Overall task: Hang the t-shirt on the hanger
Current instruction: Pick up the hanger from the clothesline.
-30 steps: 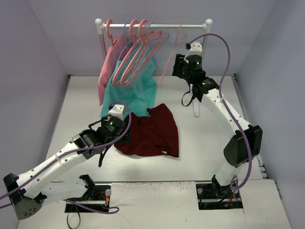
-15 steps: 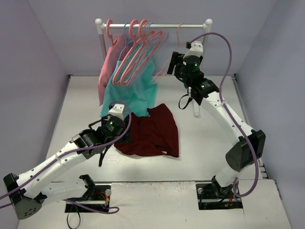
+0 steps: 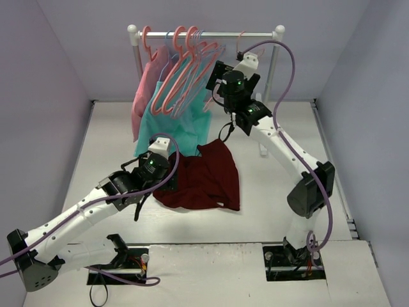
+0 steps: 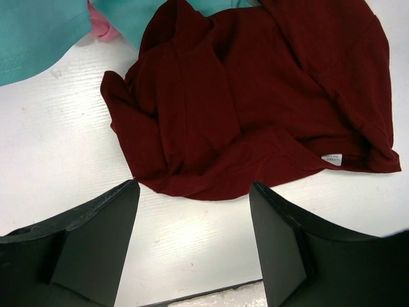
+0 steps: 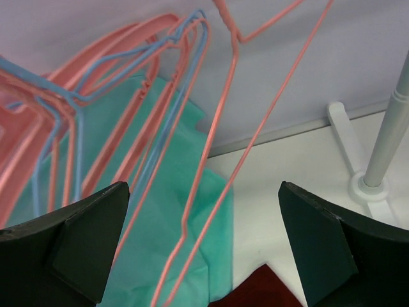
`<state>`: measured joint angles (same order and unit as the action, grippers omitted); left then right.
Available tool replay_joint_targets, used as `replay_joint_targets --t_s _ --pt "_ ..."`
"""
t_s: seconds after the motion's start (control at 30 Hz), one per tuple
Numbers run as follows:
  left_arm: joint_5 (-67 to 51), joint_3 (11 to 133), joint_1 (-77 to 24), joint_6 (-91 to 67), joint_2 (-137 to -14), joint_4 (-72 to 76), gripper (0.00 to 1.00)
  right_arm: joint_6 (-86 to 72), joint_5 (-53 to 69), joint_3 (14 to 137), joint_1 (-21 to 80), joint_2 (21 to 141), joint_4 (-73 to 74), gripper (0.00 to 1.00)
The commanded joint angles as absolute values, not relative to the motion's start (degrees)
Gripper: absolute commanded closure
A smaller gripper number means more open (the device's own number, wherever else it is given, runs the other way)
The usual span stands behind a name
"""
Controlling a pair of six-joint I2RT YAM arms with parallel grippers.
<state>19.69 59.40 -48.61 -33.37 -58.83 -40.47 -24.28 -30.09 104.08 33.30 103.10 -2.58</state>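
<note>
White arms (image 3: 77,219), black joints (image 3: 311,190), purple cables (image 3: 284,45)

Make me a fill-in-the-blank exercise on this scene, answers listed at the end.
1. The maroon t-shirt lies crumpled on the ____.
2. The right pincer stands ____, and the wire of the salmon-pink hanger passes between its fingers ungripped.
3. The left pincer hovers open above the t-shirt, holding ____.
4. On the rail, the pink garment hangs beside a ____ one.

Missing words: table; open; nothing; teal.
</note>
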Motion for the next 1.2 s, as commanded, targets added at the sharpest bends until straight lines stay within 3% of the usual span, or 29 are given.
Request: replay_joint_targets --t_s 0.0,0.23,0.37,0.7,0.87,1.17 --pt "20.07 61.0 -48.1 -33.22 -56.49 -38.58 0.35 -26.96 -39.91 109.03 33.92 105.99 -6.06 0.0" --pt "20.48 59.24 -47.99 -33.48 -53.54 -38.76 0.35 -23.73 -42.98 107.86 34.01 107.41 -5.36 0.0" --pt "20.48 58.54 -47.73 -33.4 -53.26 -38.76 0.35 -23.9 -38.12 102.7 31.67 105.07 -5.36 0.02" --pt "20.45 59.43 -47.55 -32.6 -55.48 -38.51 0.35 -22.04 -20.64 100.37 25.38 105.47 -4.29 0.12" --pt "20.04 59.65 -47.62 -32.52 -55.9 -38.58 0.35 -20.01 -18.19 100.27 24.76 105.64 -4.19 0.15" --pt "20.18 59.39 -47.4 -32.78 -55.78 -38.67 0.35 -17.13 -16.32 99.08 23.2 105.15 -3.66 0.29"
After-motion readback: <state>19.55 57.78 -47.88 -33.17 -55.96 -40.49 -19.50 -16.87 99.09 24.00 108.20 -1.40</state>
